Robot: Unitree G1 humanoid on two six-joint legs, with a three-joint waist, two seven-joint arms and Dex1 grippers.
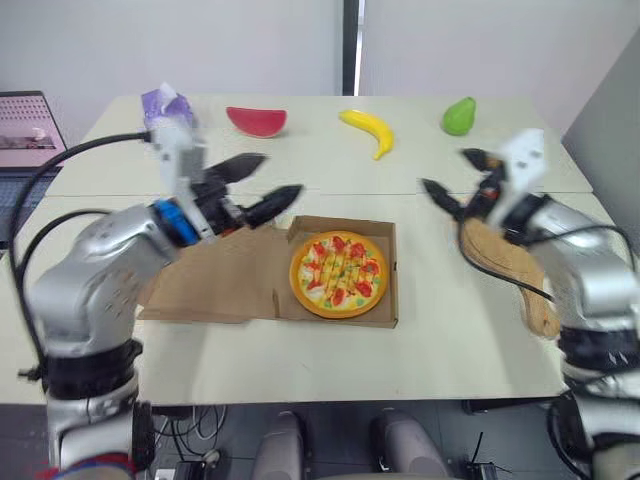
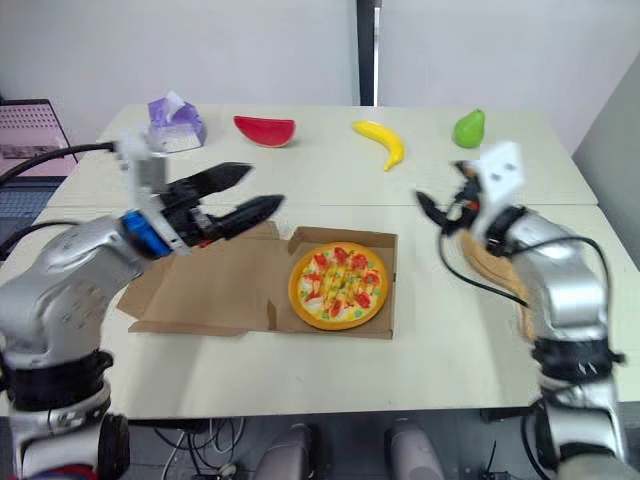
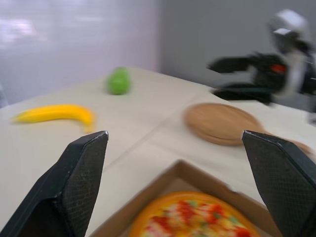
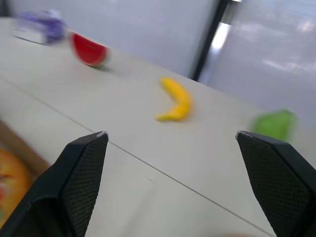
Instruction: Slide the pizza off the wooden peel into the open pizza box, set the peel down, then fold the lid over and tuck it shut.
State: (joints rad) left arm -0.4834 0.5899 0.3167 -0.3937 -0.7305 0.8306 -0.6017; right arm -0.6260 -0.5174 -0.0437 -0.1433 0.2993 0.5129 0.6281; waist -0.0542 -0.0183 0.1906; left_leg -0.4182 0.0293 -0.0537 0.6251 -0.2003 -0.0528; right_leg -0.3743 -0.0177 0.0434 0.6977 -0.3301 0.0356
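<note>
The pizza (image 1: 339,272) lies in the brown cardboard box (image 1: 384,236), whose lid (image 1: 215,280) is folded out flat to the left. The wooden peel (image 1: 510,262) rests on the table at the right, partly behind my right arm. My left gripper (image 1: 262,185) hovers open above the lid's far edge, left of the pizza. My right gripper (image 1: 452,176) hangs open above the table between the box and the peel, holding nothing. In the left wrist view the pizza (image 3: 197,221), the peel (image 3: 224,122) and my right gripper (image 3: 237,76) show beyond the open fingers.
Along the table's far edge lie a purple tissue pack (image 1: 166,102), a watermelon slice (image 1: 257,121), a banana (image 1: 369,129) and a green pear (image 1: 459,116). A laptop (image 1: 28,125) stands at the far left. A seam (image 1: 350,192) runs across the table.
</note>
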